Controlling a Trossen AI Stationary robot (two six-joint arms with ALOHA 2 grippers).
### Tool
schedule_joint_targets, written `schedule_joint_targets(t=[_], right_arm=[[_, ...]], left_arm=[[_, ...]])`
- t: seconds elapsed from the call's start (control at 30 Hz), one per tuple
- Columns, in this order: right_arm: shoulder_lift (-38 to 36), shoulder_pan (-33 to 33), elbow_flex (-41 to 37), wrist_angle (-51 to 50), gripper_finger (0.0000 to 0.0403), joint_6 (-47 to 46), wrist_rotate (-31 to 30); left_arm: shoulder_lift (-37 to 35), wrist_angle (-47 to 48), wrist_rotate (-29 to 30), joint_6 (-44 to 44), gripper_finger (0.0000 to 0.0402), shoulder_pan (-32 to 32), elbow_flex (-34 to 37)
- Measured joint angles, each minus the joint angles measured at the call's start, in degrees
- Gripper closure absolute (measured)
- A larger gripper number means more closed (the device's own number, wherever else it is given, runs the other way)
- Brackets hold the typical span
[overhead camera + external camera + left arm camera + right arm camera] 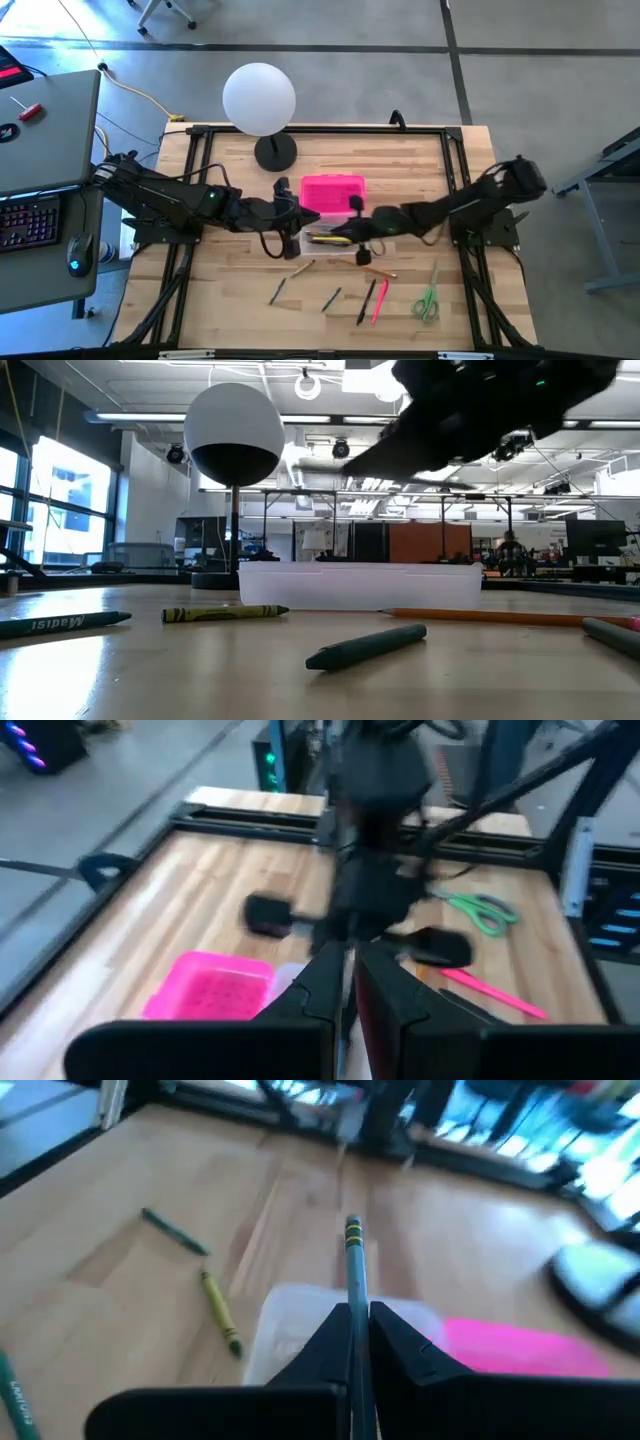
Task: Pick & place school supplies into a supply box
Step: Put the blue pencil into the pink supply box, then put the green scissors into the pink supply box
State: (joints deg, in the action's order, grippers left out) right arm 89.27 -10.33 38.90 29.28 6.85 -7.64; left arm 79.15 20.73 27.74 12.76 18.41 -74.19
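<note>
Right pincer [357, 1320] clenched on a green pencil [354, 1265], reaching over the clear box [300, 1315].

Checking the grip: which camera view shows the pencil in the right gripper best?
The right wrist view: the pencil sticks out between the shut right gripper fingers, above the clear box. In the high view it cannot be told apart; the low view shows it only as a thin blur at the tip of the dark arm; the left wrist view does not show it.

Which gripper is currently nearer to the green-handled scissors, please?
The right. The right gripper hangs over the clear supply box, inward of the scissors lying near the table's front right. The left gripper sits farther away, beside the pink lid.
</note>
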Motion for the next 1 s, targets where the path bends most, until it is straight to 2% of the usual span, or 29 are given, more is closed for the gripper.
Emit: schedule_joint_targets(t=[0.07,0.2,0.3,0.5,0.87,1.0], right_arm=[[2.7,1.5,2.3,-3.0,0.0401,-1.2,2.2],[8.5,2.8,5.1,-4.5,0.0401,-2.9,0.7],[12.2,3.4,6.1,-4.6,0.0401,-3.0,-0.9],[16.8,3.6,7.8,-4.2,0.0387,-3.8,0.5],[17.3,3.3,12.3,-4.4,0.0314,-5.5,-0.5],[15.6,1.2,14.7,-11.7,0.0305,-7.3,0.7]], left_arm=[[0.0,0.0,-1.6,1.5,0.0339,0.0,0.0],[0.0,0.0,-4.4,2.6,0.0339,0.0,0.0],[0.0,0.4,-4.7,2.7,0.0339,0.0,0.0],[0.1,0.4,-4.7,2.8,0.0339,0.0,0.0],[0.1,0.3,-4.7,4.0,0.0339,0.0,0.0],[0.1,1.0,-4.8,4.3,0.0339,0.0,0.0]])
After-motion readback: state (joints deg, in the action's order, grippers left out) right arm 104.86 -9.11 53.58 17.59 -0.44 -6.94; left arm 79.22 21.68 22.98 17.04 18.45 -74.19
